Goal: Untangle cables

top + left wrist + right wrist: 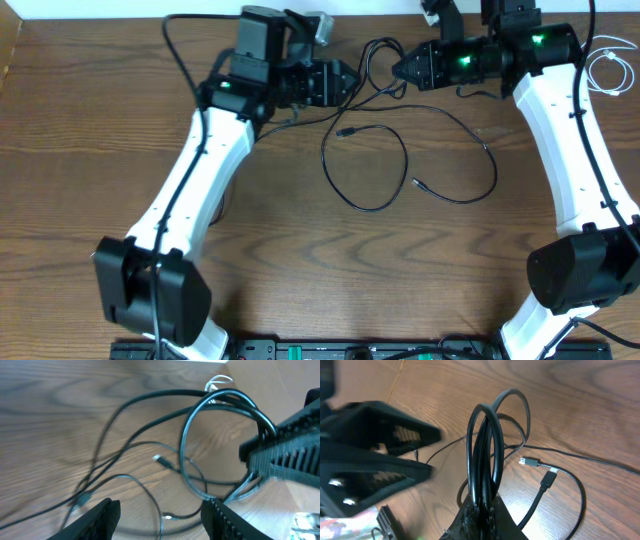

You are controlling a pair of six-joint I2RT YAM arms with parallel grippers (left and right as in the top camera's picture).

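Observation:
Black cables (380,208) lie in loose loops across the middle of the wooden table, with small plug ends (345,131). My right gripper (398,68) is shut on a bunch of black cable loops (485,450) and holds them up off the table; its fingertips (486,505) pinch several strands. Two plug ends (530,462) lie under it. My left gripper (347,82) is open and empty just left of the right one. In the left wrist view its jaws (160,522) straddle a thin black cable (145,495) on the table, without touching it. A white cable (608,62) lies coiled at the far right.
The held loops (220,435) and the right gripper (290,455) fill the right of the left wrist view. The left gripper (370,455) shows at the left of the right wrist view. The table's back edge (100,18) is close behind both grippers.

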